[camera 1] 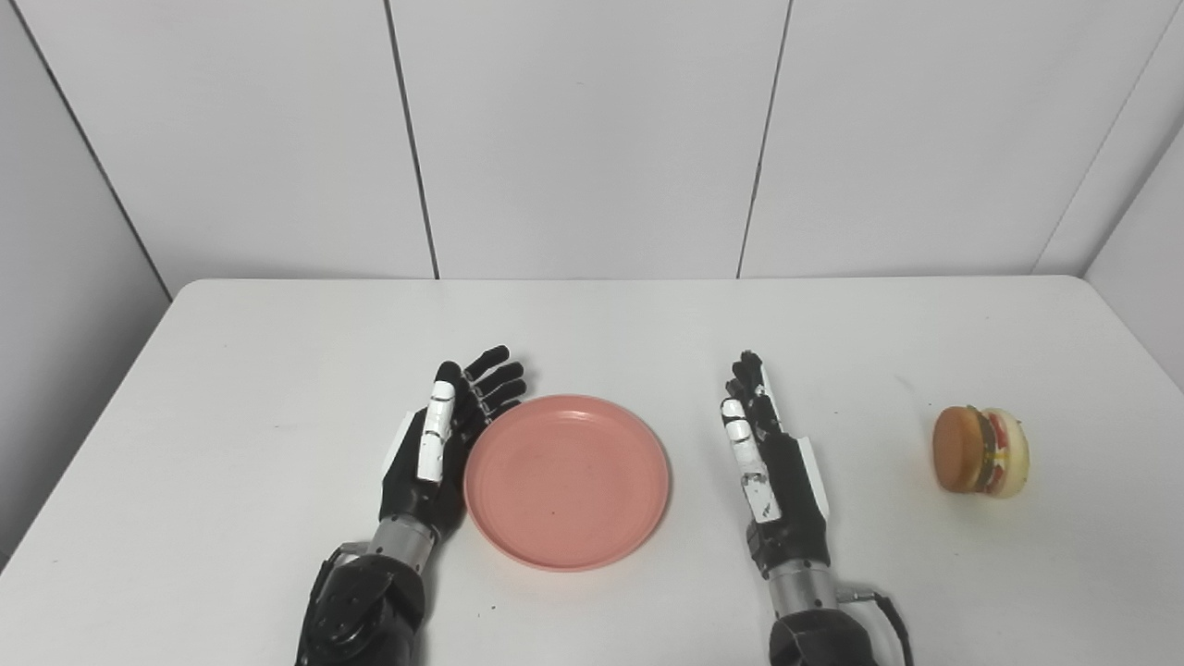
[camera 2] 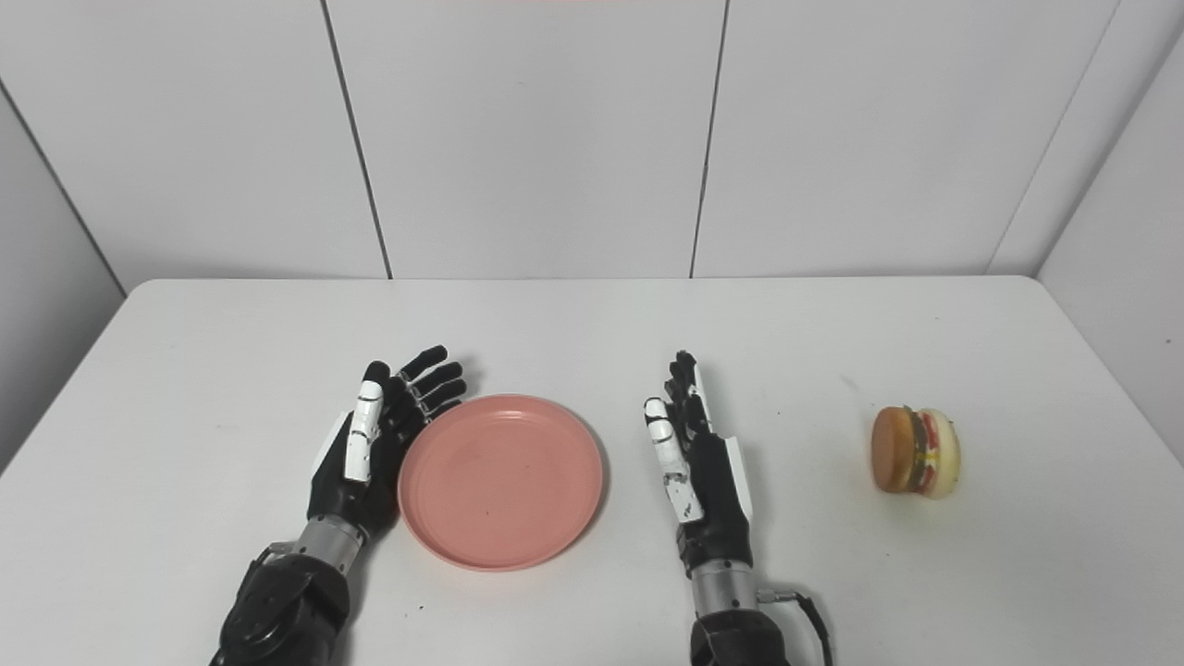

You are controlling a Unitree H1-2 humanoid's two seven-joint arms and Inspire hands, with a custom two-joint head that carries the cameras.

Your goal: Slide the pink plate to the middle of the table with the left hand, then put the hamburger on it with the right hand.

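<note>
On the white table (camera 1: 277, 370), a round pink plastic plate (camera 1: 566, 481) lies flat; the left hand (camera 1: 435, 453), fingers spread, seemingly touches its rim.

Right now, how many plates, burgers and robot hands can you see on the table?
Pink plate: 1
Hamburger, lying on its side: 1
Robot hands: 2, the left hand and the right hand, both open
Total: 4

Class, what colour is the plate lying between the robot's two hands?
Pink, plain with no pattern; the plate shows best in the left eye view.
</note>
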